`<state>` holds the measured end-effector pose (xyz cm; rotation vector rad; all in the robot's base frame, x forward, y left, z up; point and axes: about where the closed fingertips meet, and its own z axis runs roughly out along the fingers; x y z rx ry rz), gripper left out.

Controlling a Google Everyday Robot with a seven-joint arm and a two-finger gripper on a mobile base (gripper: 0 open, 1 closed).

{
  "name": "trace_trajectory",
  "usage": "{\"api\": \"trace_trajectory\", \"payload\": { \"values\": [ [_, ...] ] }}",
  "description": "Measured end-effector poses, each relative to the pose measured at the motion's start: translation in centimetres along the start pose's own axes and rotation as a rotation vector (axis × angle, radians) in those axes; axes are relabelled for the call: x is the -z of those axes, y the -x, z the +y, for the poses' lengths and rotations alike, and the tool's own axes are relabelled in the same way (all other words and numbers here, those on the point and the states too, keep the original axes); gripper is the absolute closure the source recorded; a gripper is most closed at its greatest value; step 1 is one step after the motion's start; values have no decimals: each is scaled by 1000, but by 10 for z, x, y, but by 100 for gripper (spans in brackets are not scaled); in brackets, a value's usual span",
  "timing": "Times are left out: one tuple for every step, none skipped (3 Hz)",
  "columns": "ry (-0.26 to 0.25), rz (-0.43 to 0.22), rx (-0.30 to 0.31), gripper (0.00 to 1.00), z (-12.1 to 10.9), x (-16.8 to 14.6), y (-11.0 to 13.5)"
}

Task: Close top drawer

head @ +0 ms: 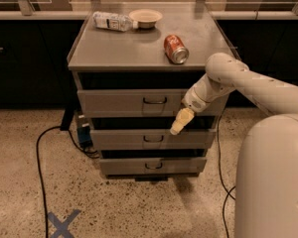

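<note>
The top drawer [119,103] is a wide grey metal drawer with a small dark wire handle [154,101] at its centre. It stands slightly out of the grey cabinet [129,48], with a dark gap above its front. My gripper [179,124], cream-coloured, points down and to the left. It sits against the right part of the top drawer's front, its tip hanging just below the lower edge, right of the handle. My white arm [238,81] reaches in from the right.
Two narrower drawers, middle [119,139] and bottom [124,165], sit below, both slightly out. On the cabinet top lie a red can [176,49], a bowl [145,18] and a plastic bottle [112,21]. A black cable [39,152] and a blue tape X [62,223] lie on the floor at left.
</note>
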<state>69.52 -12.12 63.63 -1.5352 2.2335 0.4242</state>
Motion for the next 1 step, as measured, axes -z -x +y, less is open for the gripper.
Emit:
{"api": "trace_trajectory", "payload": {
  "values": [
    [0,0,0,0,0,0,0]
  ]
}}
